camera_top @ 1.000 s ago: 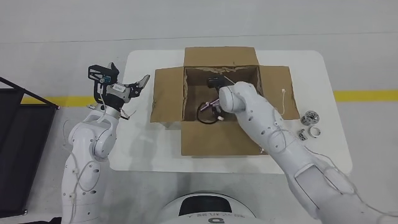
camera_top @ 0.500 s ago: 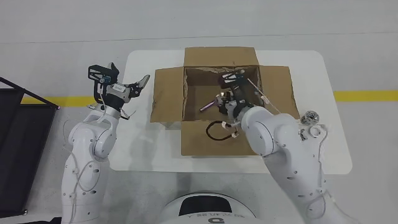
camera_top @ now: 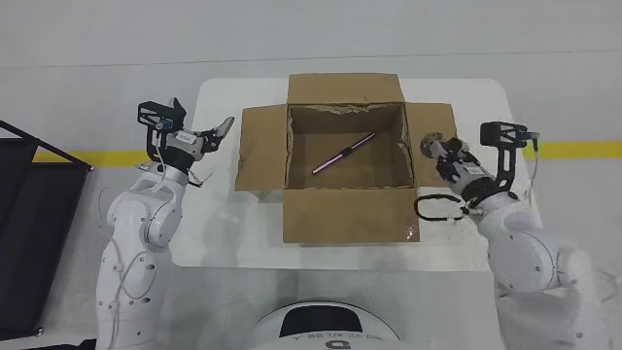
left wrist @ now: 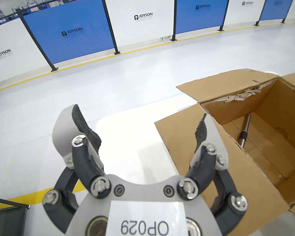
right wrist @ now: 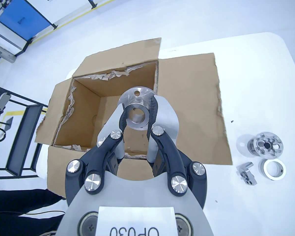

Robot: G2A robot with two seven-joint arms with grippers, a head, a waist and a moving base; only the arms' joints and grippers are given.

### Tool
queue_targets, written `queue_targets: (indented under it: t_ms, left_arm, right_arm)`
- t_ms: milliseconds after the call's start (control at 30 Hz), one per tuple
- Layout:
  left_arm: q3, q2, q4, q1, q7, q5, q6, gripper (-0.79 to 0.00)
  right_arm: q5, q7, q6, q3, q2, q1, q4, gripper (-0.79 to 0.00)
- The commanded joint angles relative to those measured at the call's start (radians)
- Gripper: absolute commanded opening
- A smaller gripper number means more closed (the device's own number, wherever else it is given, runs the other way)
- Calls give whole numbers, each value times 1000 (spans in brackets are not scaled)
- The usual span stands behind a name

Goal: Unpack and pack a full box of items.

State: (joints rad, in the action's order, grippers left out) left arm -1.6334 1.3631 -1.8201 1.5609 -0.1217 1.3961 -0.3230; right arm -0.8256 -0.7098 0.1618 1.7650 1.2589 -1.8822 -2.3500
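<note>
An open cardboard box stands in the middle of the white table. A thin metal rod lies slanted on the box floor, and the rod also shows in the left wrist view. My right gripper hangs over the box's right flap, shut on a round metal flange. My left gripper stays left of the box above the table. The left gripper is open, with nothing between its fingers.
Right of the box's flap lie three small metal parts: a holed disc, a ring and a small bracket. A black rack stands on the floor left of the table. A black cable loop hangs by the right wrist.
The right arm rose out of the box with the metal flange and swung right, over the right flap. The left arm has kept still.
</note>
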Motion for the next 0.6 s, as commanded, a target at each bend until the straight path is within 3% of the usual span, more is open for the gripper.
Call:
queue_targets:
  t_ms: [0, 267, 400, 567]
  left_arm:
    - [0, 0, 0, 0, 0, 0, 0, 0]
    - [0, 0, 0, 0, 0, 0, 0, 0]
    - [0, 0, 0, 0, 0, 0, 0, 0]
    - [0, 0, 0, 0, 0, 0, 0, 0]
  right_arm:
    - [85, 28, -14, 96, 3, -67, 0, -785]
    - [299, 113, -39, 300, 21, -273, 60, -785]
    - [334, 47, -59, 336, 21, -319, 116, -785]
    - [295, -111, -30, 308, 8, -275, 193, -785]
